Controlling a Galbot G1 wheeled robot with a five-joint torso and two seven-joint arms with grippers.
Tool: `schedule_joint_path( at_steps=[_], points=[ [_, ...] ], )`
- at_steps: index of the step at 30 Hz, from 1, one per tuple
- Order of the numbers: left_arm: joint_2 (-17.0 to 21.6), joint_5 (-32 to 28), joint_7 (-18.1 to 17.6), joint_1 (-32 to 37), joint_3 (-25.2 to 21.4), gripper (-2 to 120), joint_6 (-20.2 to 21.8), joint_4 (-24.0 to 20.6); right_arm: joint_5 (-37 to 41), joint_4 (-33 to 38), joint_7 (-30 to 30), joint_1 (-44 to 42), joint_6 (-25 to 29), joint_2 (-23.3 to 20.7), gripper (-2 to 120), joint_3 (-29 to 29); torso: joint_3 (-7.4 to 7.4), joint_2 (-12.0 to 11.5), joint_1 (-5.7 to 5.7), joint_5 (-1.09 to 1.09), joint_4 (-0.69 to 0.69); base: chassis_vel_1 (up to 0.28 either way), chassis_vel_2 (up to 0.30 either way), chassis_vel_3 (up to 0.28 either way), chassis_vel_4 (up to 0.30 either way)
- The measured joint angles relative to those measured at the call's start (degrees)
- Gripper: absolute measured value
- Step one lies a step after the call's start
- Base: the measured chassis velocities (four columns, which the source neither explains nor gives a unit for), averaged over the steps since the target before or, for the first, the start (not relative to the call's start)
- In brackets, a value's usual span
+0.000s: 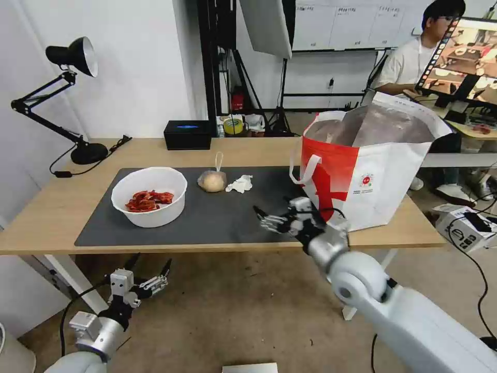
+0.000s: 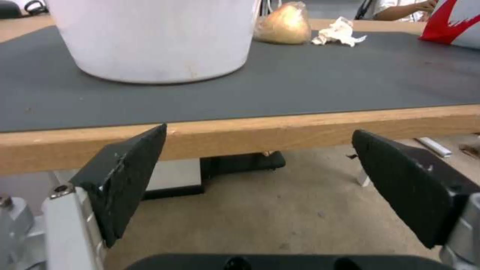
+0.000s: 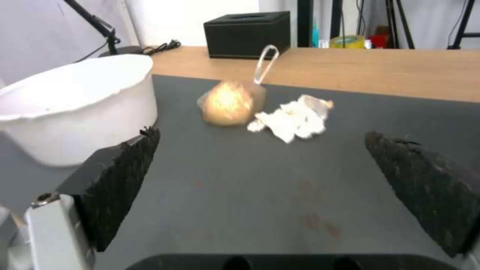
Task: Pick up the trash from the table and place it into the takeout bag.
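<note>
the left gripper [image 1: 151,267] hung in front of the table's [image 1: 52,207] front edge, at about table-top height, its 2 fingers [image 2: 125,176] spread wide with nothing between them. the right gripper [image 1: 266,216] was out over the near part of the mat [image 1: 217,217], just left of the bag [image 1: 373,176], fingers [image 3: 120,180] spread wide as well and holding nothing; it faced toward the trash across the mat.

on the mat's left stood the bowl [image 1: 150,196] with red scraps [image 1: 147,201] inside. farther back, near the mat's middle, lay the knotted bag [image 1: 212,180] with a beige lump, its loop standing upright, and just to its right the tissue [image 1: 239,184]; whether those 2 touched i could not tell. the red-and-white bag stood upright at the table's right end, partly on the mat, its mouth open and the foil lining showing.

at the back of the table sat a black box [image 1: 187,133], and at the far left a black lamp [image 1: 67,98].
</note>
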Motion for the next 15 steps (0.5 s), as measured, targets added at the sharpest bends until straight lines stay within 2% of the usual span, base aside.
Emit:
schedule_joint_path(
  at_steps=[9, 15],
  points=[
    [-0.2, 0.1, 0.0, -0.1, -0.2, 100, 0.0, 0.2, 4.0, -10.4, 3.4, 13.2, -3.8, 6.9, 100, -5.9, 0.0, 0.0, 0.0, -0.01, 0.01, 0.0, 0.0, 0.0, 0.0],
    [-0.3, 0.0, 0.1, -0.4, 0.0, 100, -0.1, 0.7, 4.2, -21.2, 6.4, 19.6, -6.2, 12.4, 100, -9.1, 0.0, 0.0, 0.0, 0.0, 0.01, 0.0, 0.0, 0.0, 0.0]
  ],
)
